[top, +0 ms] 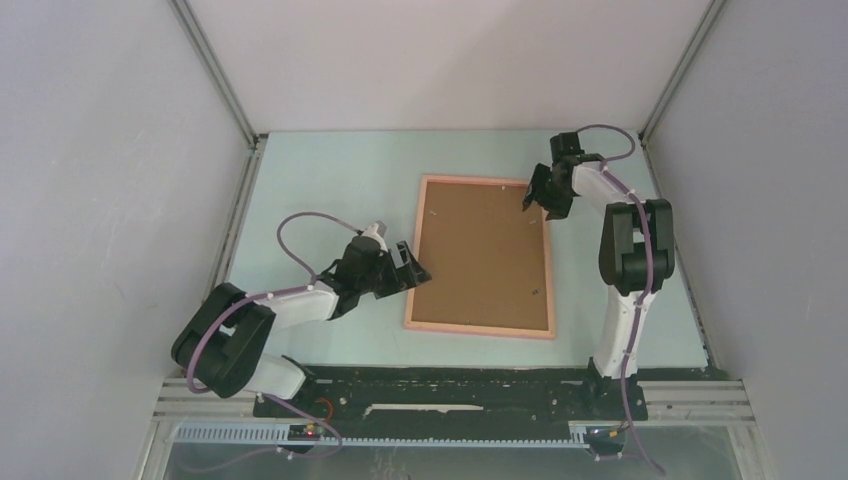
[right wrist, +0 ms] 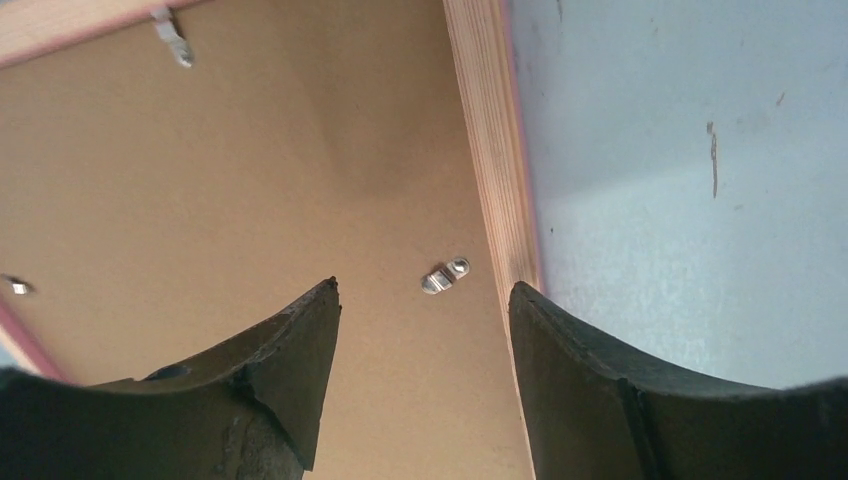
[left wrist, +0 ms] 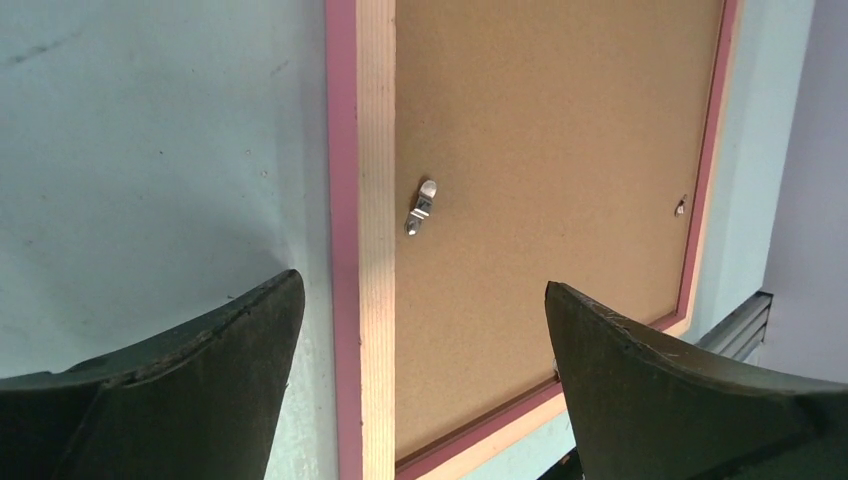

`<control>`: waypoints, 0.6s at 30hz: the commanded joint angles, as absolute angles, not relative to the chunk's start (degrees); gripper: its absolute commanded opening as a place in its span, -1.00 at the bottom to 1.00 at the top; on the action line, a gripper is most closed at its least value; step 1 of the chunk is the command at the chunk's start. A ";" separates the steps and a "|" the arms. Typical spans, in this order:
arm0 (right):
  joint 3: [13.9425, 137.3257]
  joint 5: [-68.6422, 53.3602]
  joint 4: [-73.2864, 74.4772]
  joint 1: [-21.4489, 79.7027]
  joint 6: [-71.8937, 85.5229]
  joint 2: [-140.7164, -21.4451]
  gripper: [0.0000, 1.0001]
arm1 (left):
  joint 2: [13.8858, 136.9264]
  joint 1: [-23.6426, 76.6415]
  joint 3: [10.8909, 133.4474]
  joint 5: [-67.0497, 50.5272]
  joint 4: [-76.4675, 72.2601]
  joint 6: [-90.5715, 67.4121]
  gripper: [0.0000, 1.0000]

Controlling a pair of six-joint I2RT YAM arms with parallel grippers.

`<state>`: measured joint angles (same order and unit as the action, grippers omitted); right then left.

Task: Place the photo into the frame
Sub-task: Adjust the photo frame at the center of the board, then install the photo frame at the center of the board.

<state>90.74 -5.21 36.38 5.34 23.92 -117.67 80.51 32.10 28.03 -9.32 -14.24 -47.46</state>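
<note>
Salmon-pink wood marks the frame [top: 480, 329], lying face down mid-table [top: 330, 180] with a brown backing board [top: 482, 250] seated in it. From above, we see the left tool [top: 418, 265] spread open and empty at the frame's left rail, its arm stretched low. The right tool [top: 540, 203], also open and empty, hangs over the far right corner, its arm bent steeply down.

On the left wrist view, the fingers straddle the rail, with a metal turn clip [left wrist: 422, 205] ahead.

On the right wrist view, the fingers flank a second clip [right wrist: 444, 275] just beside the rail.

Salmon-pink frame [top: 480, 328], brown backing board [top: 482, 253]
</note>
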 commanded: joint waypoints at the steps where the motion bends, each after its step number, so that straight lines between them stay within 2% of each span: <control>1: 92.40 1.74 41.60 6.33 21.74 -117.90 0.44 | 79.38 31.45 30.88 -7.44 -10.75 -42.95 0.96; 5: 91.16 1.89 40.17 6.53 20.23 -117.50 0.49 | 76.95 28.92 31.55 -7.12 -10.65 -41.82 0.99; 10: 93.26 1.68 41.70 6.02 19.54 -120.34 0.33 | 78.77 26.90 30.81 -8.20 -14.08 -41.74 1.00; 18: 94.33 2.36 42.92 6.96 20.35 -122.33 0.29 | 82.55 26.10 30.08 -9.08 -17.73 -43.10 1.00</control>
